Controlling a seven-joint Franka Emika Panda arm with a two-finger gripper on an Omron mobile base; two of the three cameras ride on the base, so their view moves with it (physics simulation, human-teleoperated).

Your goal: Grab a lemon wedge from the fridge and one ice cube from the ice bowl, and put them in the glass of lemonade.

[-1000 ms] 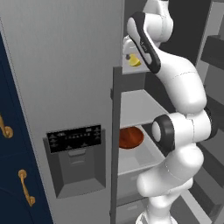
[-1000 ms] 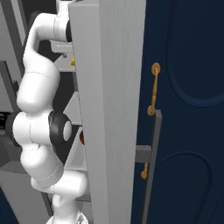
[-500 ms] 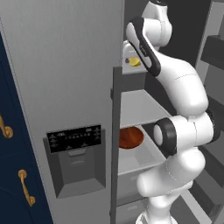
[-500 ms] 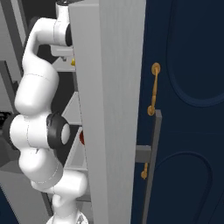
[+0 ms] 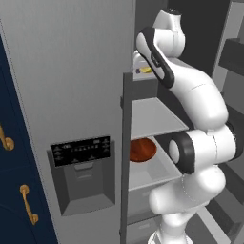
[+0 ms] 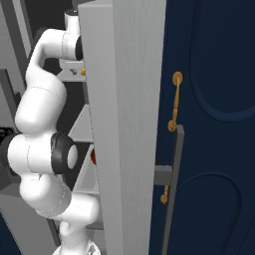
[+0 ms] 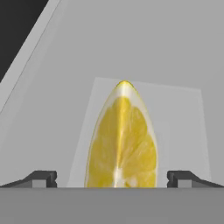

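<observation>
Well, lemon wedge (image 7: pixel 121 144) tip-away (lengthwise).

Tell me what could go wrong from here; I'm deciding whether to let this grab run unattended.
1. The lemon wedge sits between the open hand's fingertips, but it tapers to a point; closing on the slanted sides might squeeze it out.
2. It lies on the fridge shelf; closing too low could catch that shelf.
3. The arm reaches past the open fridge door, so pulling back could clip its edge.
</observation>
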